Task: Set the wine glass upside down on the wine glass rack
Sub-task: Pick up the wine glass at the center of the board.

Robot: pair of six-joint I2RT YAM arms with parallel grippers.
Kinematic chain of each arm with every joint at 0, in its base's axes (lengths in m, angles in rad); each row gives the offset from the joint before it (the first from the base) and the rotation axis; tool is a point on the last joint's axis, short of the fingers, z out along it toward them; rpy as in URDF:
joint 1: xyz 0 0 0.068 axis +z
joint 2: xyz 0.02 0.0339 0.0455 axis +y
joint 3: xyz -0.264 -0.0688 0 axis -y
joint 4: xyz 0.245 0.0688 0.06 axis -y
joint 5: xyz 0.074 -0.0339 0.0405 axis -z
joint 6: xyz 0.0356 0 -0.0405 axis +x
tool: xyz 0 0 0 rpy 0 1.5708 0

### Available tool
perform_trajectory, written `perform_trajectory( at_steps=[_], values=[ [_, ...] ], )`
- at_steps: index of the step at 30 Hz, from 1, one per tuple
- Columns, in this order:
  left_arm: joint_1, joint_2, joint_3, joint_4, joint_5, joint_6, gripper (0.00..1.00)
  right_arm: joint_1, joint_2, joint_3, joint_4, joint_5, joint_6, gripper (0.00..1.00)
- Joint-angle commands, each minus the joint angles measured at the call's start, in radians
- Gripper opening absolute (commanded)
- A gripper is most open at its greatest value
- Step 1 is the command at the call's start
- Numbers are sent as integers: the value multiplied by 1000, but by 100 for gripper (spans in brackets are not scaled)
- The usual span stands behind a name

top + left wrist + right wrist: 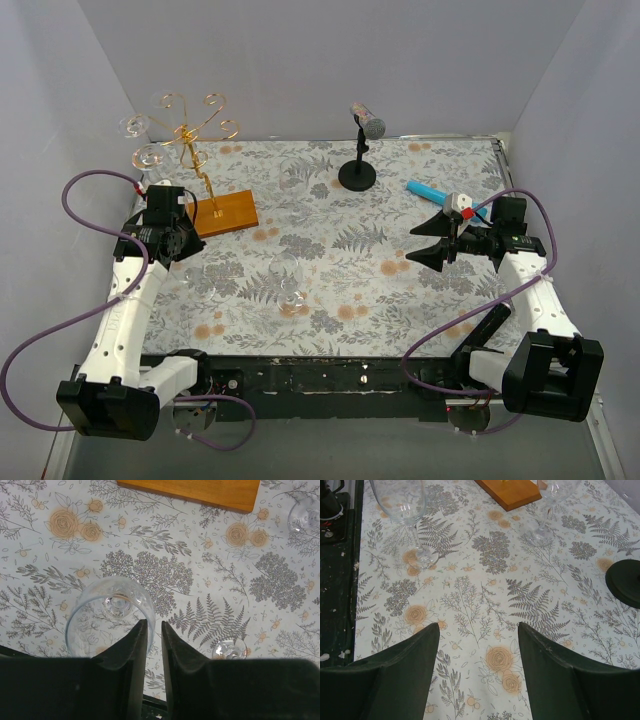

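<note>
Right up against the lens, the left tool (154,625): black fingers (130,650) drawn nearly together, only a thin slit between them. The rim of the wine glass (92,607) runs right into that slit, one finger over the bowl, one outside. Biting or not? Cannot tell. The glass stands upright on the flowered bench (250,580), near the wooden base (200,492) of the wine glass rack (200,172), which stands back left. Over on the other side, the right tool (479,626) hangs above the bench, spread wide.
</note>
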Motion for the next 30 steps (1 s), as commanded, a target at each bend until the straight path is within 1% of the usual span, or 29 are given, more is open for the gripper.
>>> perform_trajectory(
  at_steps=[1,5,8,9,12,13,17,22,25,30],
  values=[
    [-2,3,-6,-4,-1,0,16,-4,-19,0,14,-9,0,72],
    [-2,1,-6,-5,13,3,15,-4,-19,0,15,-9,0,72],
    [-2,3,-9,-5,31,4,12,-4,-17,1,14,-11,0,72],
    [-2,0,-8,-7,36,5,11,-4,-16,1,14,-14,1,72],
    [-2,0,-6,-10,40,7,2,-4,-17,1,15,-12,1,72],
    [-2,-3,-3,-11,40,10,0,-5,-17,1,14,-12,0,72],
    [-2,-9,14,-18,56,17,0,-4,-17,1,14,-14,3,72],
    [-2,-34,43,8,140,34,0,-4,-17,0,14,-15,1,72],
    [-2,-45,51,25,157,46,0,-4,-12,1,12,-15,1,72],
    [-2,-42,57,59,231,46,0,-4,-12,1,12,-14,-2,72]
  ],
)
